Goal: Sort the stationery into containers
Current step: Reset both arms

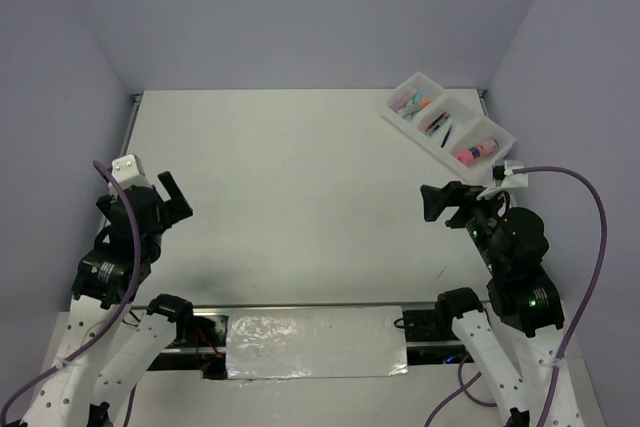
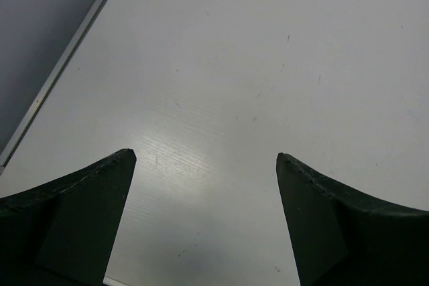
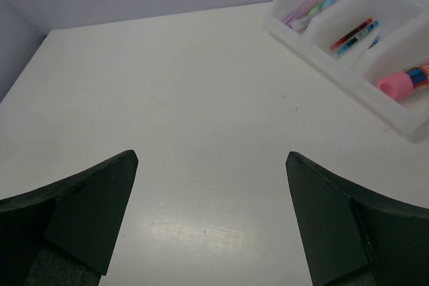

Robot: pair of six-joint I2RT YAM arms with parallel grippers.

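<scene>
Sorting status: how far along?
Done: highlighters, pens and marker each lie in their own compartment of the tray. In hand: nothing. The left gripper and right gripper are open and empty. Left: no loose stationery in view.

The tray is white. The highlighters are pastel pink, green and light blue. A red pen, a blue pen, and a pink marker with orange-and-blue stripes. The table is plain white and the cables purple.
</scene>
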